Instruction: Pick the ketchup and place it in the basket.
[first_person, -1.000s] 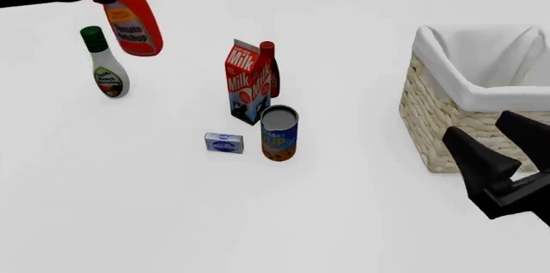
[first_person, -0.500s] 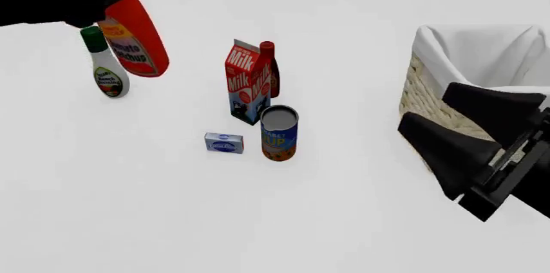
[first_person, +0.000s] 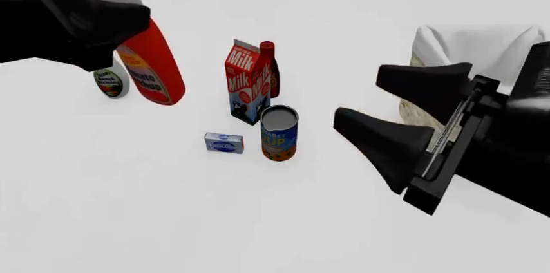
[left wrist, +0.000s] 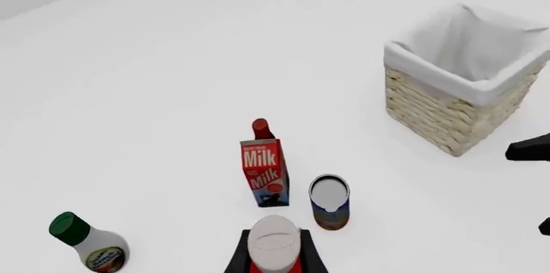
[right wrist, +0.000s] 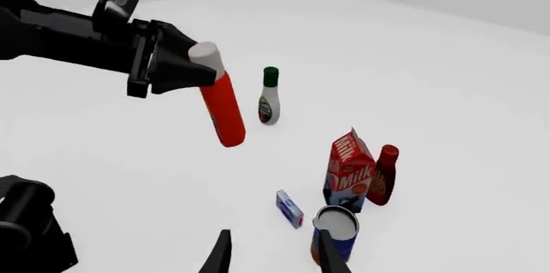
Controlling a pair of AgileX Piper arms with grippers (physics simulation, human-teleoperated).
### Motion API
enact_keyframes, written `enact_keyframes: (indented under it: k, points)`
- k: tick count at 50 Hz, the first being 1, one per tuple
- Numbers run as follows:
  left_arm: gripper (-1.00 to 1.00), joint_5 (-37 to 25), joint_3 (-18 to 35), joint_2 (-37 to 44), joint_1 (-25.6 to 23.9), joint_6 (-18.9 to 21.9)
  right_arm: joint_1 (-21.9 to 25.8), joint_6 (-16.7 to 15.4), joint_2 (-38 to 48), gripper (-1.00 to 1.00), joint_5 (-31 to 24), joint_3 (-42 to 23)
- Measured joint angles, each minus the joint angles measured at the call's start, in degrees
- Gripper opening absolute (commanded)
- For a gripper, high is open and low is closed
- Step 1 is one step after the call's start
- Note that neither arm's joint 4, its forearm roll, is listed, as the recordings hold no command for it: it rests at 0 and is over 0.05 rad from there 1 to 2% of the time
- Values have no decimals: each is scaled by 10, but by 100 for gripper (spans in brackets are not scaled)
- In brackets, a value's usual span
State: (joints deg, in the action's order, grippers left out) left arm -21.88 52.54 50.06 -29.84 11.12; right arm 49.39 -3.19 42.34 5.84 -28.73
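Three bottles show: the ketchup (first_person: 153, 67), a white green-capped bottle (right wrist: 270, 100) and a dark red bottle (first_person: 270, 67). There is one milk carton (first_person: 246, 82), one can (first_person: 279, 132), one small box (first_person: 223, 142) and one basket (left wrist: 457, 78).

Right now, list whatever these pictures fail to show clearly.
- Basket: in the front view the right gripper covers most of it; only the upper part of its inside is visible.
- White bottle: front view, the left gripper and the ketchup hide its cap and upper half.
- Ketchup label: cut off in the left wrist view, where only the cap shows.
- Small box: print too small to read.
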Motion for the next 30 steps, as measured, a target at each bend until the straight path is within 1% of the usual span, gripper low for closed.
enact_keyframes:
  k: [7,14,22,30]
  points:
    - [-100,0,-6,-3,-13,7,20,-11,36,100,0,-23]
    - [-100,-1,-6,-1,-24,10,34,-14,69,100,7,-42]
    - [-100,-3,-3,4,-36,10,43,-16,104,100,26,-58]
    - [-100,-5,2,10,-46,10,44,-25,138,100,50,-72]
